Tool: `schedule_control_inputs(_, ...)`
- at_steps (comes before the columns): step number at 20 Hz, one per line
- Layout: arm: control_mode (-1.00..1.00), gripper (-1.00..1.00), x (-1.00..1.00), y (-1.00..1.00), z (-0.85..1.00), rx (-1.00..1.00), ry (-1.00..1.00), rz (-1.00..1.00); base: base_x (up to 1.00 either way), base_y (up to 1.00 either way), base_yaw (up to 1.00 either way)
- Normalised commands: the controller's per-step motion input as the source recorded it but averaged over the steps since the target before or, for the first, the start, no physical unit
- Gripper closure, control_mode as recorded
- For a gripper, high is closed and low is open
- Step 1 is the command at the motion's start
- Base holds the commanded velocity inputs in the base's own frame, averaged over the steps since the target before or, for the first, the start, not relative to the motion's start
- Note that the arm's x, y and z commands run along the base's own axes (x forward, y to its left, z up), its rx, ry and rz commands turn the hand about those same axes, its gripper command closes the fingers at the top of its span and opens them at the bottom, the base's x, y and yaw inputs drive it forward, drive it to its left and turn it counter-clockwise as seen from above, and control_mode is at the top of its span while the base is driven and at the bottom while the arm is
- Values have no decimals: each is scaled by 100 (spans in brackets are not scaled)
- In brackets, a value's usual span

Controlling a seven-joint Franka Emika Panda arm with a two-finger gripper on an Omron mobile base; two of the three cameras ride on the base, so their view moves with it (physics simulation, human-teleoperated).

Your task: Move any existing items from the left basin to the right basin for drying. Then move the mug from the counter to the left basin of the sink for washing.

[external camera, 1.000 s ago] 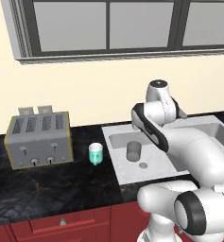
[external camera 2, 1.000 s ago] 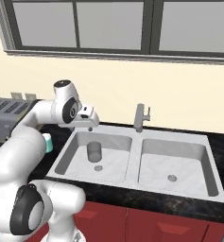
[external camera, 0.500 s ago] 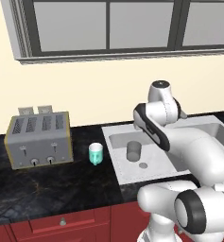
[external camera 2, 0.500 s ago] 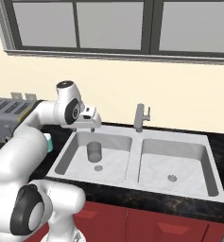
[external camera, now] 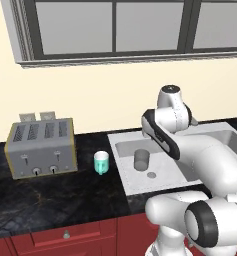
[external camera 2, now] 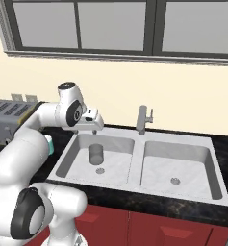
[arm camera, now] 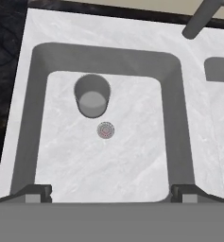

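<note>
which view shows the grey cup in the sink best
The hand view: it looks straight down into the grey cup, showing its open mouth and its spot beside the drain. The right base view shows it small, upright, from the side. The left base view shows it too, close beside the arm.

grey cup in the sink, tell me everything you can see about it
The grey cup is a plain, dull-grey cylinder with no handle, see-through enough to show its base. It stands upright and open-topped on the floor of the left basin, and looks empty in the hand view. It sits toward the basin's back, apart from the round drain and from the walls. Nothing touches it but the basin floor; the gripper hangs above, apart.
</note>
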Motion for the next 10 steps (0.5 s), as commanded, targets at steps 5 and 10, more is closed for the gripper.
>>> schedule_control_inputs(5, -100, -100, 1, 0, -1, 0, 0, 0, 0, 0, 0)
schedule_control_inputs(10, -100, -100, 0, 0, -4, 0, 0, 0, 0, 0, 0)
